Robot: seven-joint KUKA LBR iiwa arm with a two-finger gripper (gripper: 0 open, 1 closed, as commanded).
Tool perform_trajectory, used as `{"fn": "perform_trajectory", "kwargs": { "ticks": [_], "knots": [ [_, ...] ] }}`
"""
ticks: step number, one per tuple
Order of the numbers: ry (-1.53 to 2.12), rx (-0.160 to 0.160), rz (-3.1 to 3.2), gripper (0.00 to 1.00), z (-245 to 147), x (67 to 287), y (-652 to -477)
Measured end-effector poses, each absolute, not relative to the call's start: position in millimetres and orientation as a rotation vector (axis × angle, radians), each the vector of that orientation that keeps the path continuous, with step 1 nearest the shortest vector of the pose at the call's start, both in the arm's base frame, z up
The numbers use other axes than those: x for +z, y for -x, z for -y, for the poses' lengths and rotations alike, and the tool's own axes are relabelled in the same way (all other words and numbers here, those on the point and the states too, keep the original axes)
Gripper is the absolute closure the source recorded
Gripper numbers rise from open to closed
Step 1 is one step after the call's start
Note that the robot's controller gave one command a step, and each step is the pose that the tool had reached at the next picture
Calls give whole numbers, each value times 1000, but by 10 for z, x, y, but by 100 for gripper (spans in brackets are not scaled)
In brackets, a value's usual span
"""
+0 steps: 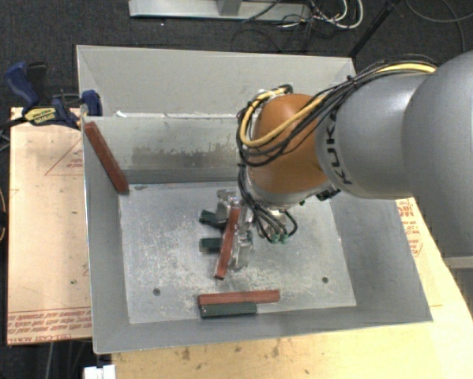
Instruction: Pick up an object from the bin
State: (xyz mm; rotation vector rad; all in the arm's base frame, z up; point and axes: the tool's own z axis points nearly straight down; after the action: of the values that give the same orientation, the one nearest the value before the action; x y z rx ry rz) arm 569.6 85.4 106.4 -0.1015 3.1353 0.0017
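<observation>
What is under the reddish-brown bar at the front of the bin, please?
A dark block shows along the near edge of the bar; how far it reaches underneath is covered.

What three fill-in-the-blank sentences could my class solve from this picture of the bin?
1. The grey metal bin holds ___ reddish-brown bars in all.
2. The long reddish-brown bar leans against the bin wall on the view's ___ side.
3. The gripper is over the slanted reddish-brown bar in the middle of the bin, and its grey arm reaches in from the view's ___ side.

Missing words: three; left; right.
</observation>
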Motion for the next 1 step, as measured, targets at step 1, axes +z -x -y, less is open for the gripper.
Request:
{"fn": "perform_trajectory", "kwargs": {
  "ticks": [1],
  "knots": [
    [577,3,-3081,100,-801,759,-5878]
  ]
}}
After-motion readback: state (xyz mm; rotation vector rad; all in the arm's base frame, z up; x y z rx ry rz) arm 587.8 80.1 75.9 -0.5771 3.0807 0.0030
